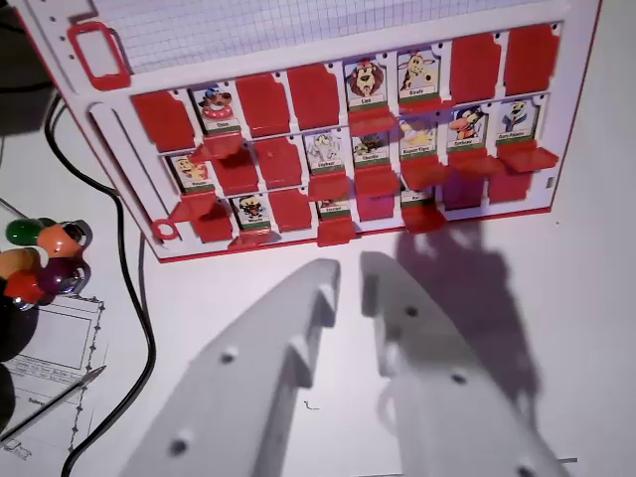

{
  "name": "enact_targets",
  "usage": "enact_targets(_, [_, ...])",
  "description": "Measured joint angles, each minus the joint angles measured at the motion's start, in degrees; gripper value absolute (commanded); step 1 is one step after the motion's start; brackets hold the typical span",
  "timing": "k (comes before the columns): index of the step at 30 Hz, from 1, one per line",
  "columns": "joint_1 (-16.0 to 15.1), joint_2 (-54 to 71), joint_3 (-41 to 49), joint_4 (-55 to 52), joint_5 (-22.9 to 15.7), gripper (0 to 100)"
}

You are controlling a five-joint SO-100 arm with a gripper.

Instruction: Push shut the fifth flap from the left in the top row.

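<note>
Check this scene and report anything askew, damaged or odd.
Nothing looks damaged or spilled. The game board lies skewed in the wrist view, its bottom edge slanting. Its flaps are mixed: some shut, some open showing cards, like the lion. The gripper hovers short of the board, touching nothing.

White desk [586, 328] seen under everything. Black cable [127, 268] laid along wrist view's left, curving down past board corner toward bottom edge. Cluster of coloured balls [45, 260] seen at left edge: green, orange, purple, red, touching one another. Printed sheet [55, 343] laid below balls, partly cut by frame. Pen [55, 402] laid slantwise across sheet, tip pointing toward cable.
</note>
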Motion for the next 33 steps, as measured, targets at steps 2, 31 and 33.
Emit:
enact_targets(2, [0.0, -2.2, -0.79, 0.0, 0.09, 2])
enact_targets(31, [3.08, -32.96, -14.15, -7.38, 2.9, 2])
enact_targets(33, [2.99, -34.54, -15.29, -7.38, 2.9, 2])
